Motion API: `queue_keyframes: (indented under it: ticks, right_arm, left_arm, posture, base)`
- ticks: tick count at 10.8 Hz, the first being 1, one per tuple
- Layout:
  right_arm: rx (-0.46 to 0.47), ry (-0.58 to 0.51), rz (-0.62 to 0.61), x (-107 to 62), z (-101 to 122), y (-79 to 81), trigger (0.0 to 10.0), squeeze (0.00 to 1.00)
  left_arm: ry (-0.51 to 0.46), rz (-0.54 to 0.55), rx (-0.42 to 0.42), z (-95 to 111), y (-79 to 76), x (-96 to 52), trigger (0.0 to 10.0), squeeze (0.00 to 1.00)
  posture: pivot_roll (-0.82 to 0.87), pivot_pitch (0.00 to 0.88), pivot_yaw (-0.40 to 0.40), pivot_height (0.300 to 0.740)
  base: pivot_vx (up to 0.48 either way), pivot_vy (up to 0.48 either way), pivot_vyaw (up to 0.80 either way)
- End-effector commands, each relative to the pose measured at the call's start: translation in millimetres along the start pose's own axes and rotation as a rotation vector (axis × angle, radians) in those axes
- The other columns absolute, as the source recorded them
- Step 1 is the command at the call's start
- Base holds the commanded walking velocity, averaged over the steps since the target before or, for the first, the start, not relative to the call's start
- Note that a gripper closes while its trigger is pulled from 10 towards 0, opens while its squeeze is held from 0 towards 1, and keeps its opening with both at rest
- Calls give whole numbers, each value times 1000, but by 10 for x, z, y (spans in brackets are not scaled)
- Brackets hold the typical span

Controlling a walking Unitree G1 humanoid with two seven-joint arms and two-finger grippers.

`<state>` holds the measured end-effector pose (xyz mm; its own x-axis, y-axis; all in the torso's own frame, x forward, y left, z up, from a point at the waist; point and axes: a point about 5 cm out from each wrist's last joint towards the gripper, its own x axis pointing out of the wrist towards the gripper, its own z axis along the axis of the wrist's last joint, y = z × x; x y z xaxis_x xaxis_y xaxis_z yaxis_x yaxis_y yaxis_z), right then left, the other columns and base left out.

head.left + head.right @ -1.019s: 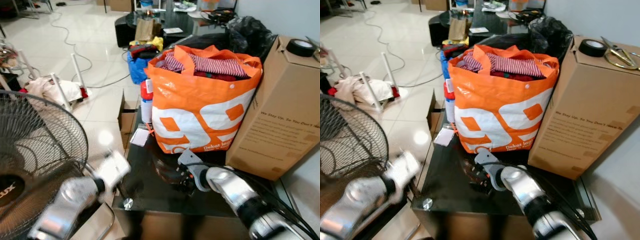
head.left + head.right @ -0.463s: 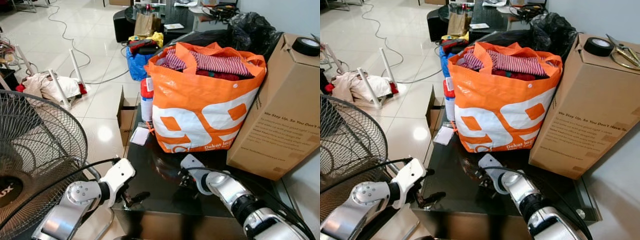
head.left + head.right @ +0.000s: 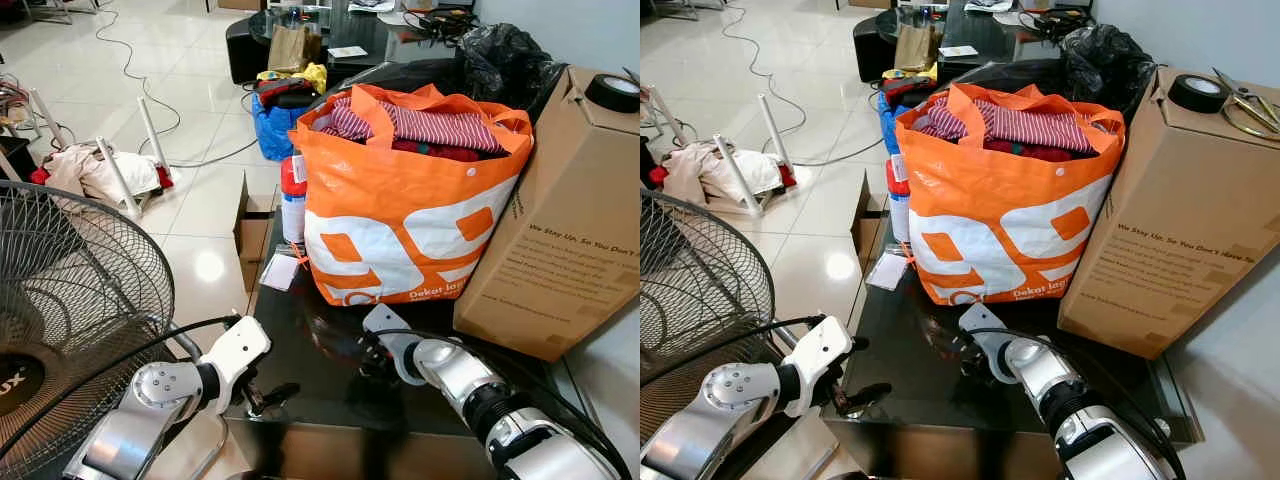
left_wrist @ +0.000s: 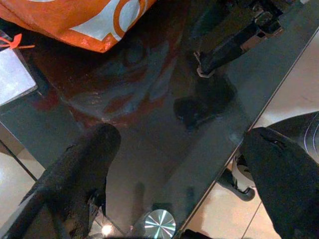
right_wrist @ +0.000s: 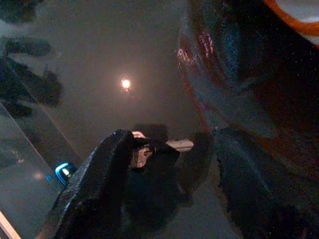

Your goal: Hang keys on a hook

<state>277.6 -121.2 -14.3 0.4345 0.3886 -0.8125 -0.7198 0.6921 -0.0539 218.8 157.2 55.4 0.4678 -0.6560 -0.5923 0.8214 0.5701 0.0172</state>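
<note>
The keys, a dark fob with a silver key, lie on the black glass table in front of the orange bag. My right gripper is lowered over them. In the right wrist view its fingers stand open on either side of the keys, one finger close against the fob. My left gripper hovers open at the table's front left edge with nothing between its fingers. The left wrist view also catches the right gripper across the glass.
An orange shopping bag full of clothes and a tall cardboard box with a tape roll crowd the back of the table. A standing fan is close on the left. Cables, clothes and bags litter the floor beyond.
The left arm, blurred in motion a second ago, has come to rest at the table's front left edge. The right gripper stays low over the keys, shifted only slightly.
</note>
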Motion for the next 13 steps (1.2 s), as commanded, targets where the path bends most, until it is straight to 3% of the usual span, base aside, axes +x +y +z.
queue_keyframes:
  ticks: [1,13]
  right_arm:
    - [0,-6,-6,-6,14,-29,0,0]
    - [-1,7,-33,-20,-26,-104,0,0]
  left_arm:
    - [-1,1,16,26,3,-19,10000,129]
    - [-17,4,41,78,60,29,10000,129]
  posture:
    - [-90,0,-27,740]
    - [-98,0,-22,740]
  base:
    - [0,0,0]
    - [0,0,0]
